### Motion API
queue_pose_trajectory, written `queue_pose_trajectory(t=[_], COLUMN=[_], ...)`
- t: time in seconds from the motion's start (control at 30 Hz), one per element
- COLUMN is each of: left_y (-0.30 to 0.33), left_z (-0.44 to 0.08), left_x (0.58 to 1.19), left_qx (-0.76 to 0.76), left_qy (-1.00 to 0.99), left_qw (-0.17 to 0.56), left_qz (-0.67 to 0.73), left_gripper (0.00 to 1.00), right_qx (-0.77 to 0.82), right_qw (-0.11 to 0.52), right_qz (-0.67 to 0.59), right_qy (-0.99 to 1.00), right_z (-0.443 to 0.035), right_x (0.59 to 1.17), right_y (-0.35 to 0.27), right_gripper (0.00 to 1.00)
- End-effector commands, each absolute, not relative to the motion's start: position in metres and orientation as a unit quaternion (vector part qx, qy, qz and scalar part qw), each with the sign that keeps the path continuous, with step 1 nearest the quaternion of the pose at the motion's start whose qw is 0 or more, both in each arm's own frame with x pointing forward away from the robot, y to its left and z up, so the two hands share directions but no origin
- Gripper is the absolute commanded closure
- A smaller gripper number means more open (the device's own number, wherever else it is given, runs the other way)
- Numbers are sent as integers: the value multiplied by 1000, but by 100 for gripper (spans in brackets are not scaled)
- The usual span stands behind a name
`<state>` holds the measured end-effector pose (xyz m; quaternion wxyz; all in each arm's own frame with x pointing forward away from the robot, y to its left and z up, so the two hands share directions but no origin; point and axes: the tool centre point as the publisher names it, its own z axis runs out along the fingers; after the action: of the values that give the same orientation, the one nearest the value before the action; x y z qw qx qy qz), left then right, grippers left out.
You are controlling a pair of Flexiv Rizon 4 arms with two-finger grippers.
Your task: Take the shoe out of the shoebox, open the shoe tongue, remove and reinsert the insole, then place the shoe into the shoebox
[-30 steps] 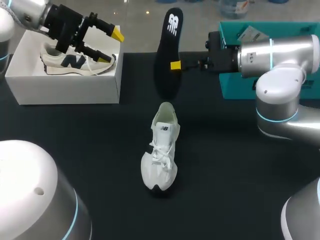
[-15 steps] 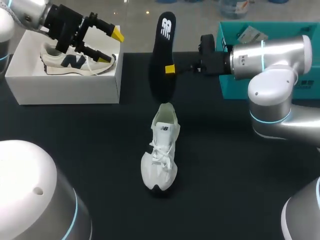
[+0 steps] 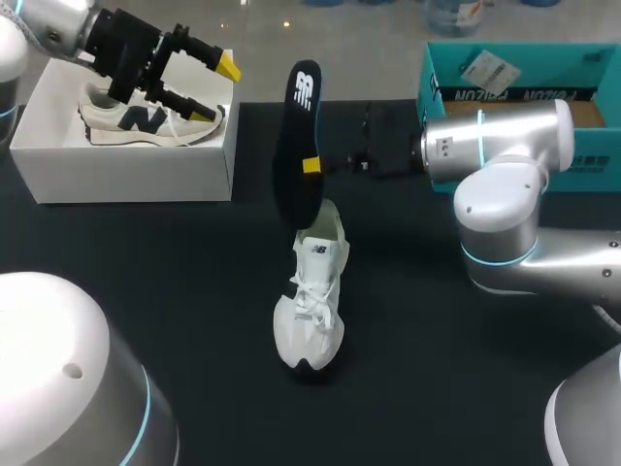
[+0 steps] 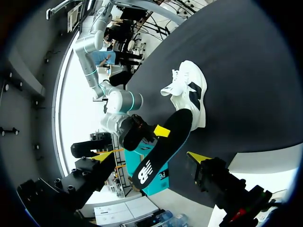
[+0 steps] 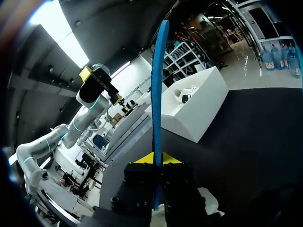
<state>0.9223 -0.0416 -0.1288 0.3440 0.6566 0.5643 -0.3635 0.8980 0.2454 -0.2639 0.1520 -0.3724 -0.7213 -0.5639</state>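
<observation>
At upper centre of the head view, black insole held upright, pinched at mid-length by the right gripper. Lower end at the heel opening of the white shoe in mid-frame, toe toward the bottom edge; contact not discernible. At upper left, left gripper parted and empty above the white shoebox, with a second shoe inside.

From the left wrist: own fingers wide apart, gripping nothing. Insole well ahead of them, white shoe beyond it on the dark table.

From the right wrist: insole seen edge-on, clamped between own fingers, white shoebox ahead.

Likely trouble: insole tip catching on the collar or tongue and folding instead of sliding in. Unheld shoe tipping or skidding under the push. Thin insole twisting in so narrow a pinch.
</observation>
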Motion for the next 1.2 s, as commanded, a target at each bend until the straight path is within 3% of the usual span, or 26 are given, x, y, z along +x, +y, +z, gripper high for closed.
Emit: queue_pose_trajectory(t=[0.03,0.53,0.97,1.2], left_y=[-41,-41,-41,-41], left_z=[-128,-128,-128,-128], left_x=[921,921,921,921], left_qx=[657,657,657,657], left_qy=[565,565,565,565], left_qw=[343,343,343,343], left_qz=[-362,-362,-362,-362], left_gripper=[0,0,0,0], right_qx=[-380,-401,-374,-373], right_qw=[153,170,134,150], right_qz=[-553,-551,-549,-549], right_qy=[-725,-712,-735,-733], right_z=[-275,-296,-261,-275], right_x=[894,878,903,907], right_y=[246,257,248,251], right_gripper=[100,100,100,100])
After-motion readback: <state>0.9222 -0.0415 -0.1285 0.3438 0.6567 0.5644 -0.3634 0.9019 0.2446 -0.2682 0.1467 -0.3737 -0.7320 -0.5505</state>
